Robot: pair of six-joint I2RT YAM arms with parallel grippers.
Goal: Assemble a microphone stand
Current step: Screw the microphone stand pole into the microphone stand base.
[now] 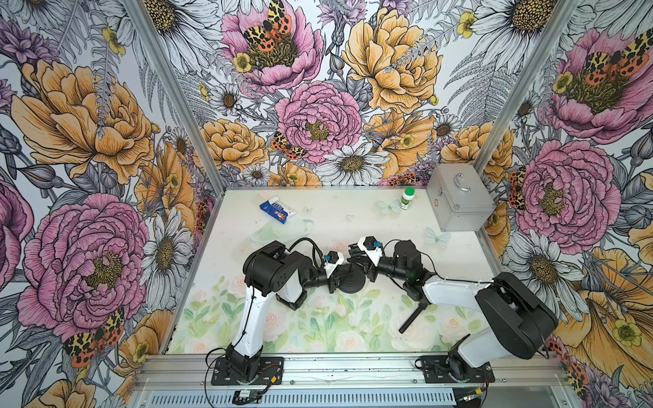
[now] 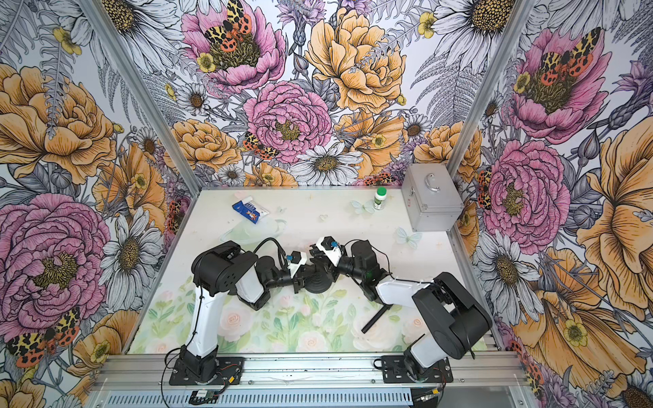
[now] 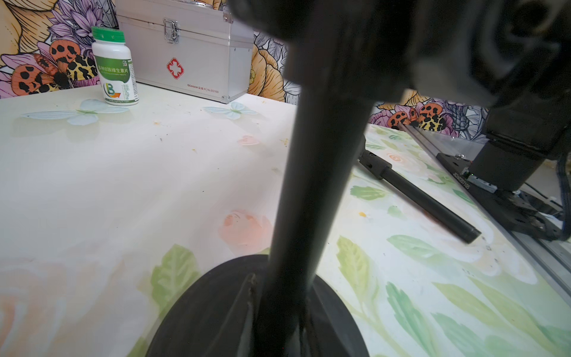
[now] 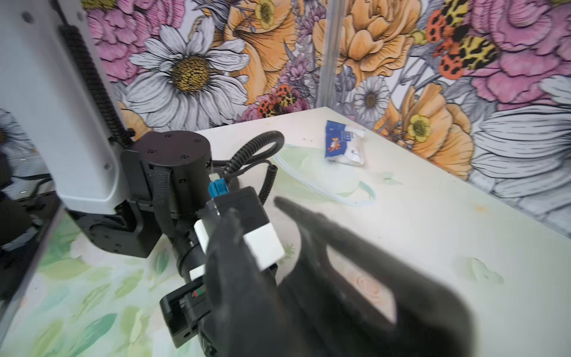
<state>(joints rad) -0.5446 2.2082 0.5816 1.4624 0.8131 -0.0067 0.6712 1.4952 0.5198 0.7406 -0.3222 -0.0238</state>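
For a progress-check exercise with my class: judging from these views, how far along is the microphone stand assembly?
Done: the pole stands upright in the round base. In hand: the left gripper has its fingers part open around the pole, low down; the right gripper is shut close by, on what I cannot tell. Left: the second rod lies loose on the table, unattached.

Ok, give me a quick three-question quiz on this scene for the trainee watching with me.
1. True or false: the pole stands on the round base.
2. What lies flat beneath the right arm? A spanner; B black rod; C cup.
3. What colour is the cap on the bottle?
Key: 1 true; 2 B; 3 green.
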